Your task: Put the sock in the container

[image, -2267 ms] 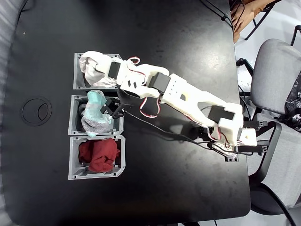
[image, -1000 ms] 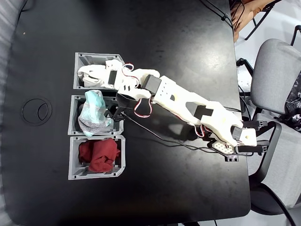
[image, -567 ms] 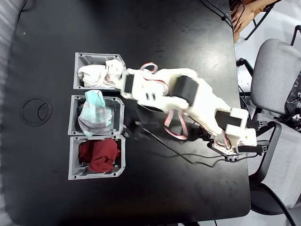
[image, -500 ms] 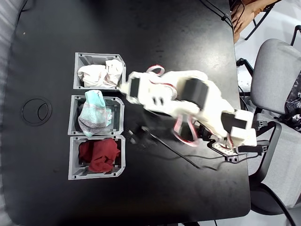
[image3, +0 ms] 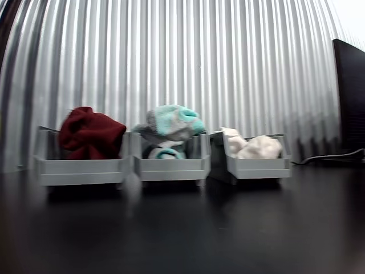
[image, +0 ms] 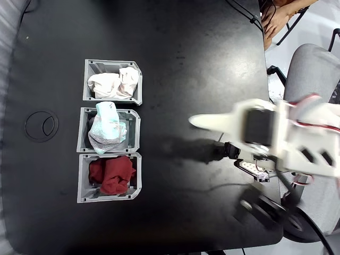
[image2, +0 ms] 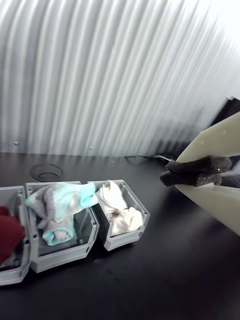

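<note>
Since the earlier frames the arm has swung away from the row of bins and now sits blurred at the right edge of the fixed view, well apart from them; the cream sock (image: 113, 84) that it was lowering lies alone in the container (image: 139, 73) at the upper left of that view. Judged from this, the task looks done: the sock is inside the bin, nothing hangs over the rim onto the tabletop (image: 186, 64), and only the arm's retreat is left. In the wrist view the claw (image2: 172, 177) enters from the right edge, its pale jaws shut with nothing between them, a dark padded tip showing at the front. The sock (image2: 117, 207) is a soft, lumpy bundle, folded into two mounds that rise a little above the container (image2: 127, 237) wall, as the other view also shows (image3: 251, 146). Beside it stand a grey bin with a pale blue-and-grey sock (image: 108, 127) and another holding dark red cloth (image: 110, 174).
</note>
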Controlling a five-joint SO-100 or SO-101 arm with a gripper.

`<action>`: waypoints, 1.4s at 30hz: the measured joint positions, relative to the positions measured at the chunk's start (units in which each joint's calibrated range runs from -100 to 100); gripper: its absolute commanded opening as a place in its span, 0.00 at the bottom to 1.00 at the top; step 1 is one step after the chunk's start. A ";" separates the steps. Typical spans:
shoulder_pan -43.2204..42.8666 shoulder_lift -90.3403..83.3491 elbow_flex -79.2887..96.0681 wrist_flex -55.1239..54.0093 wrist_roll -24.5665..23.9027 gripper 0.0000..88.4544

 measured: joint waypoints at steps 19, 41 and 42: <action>-7.09 -43.37 51.62 -1.09 0.00 0.02; -6.98 -93.43 121.71 -36.59 0.00 0.02; -6.98 -93.43 122.70 -37.17 0.00 0.02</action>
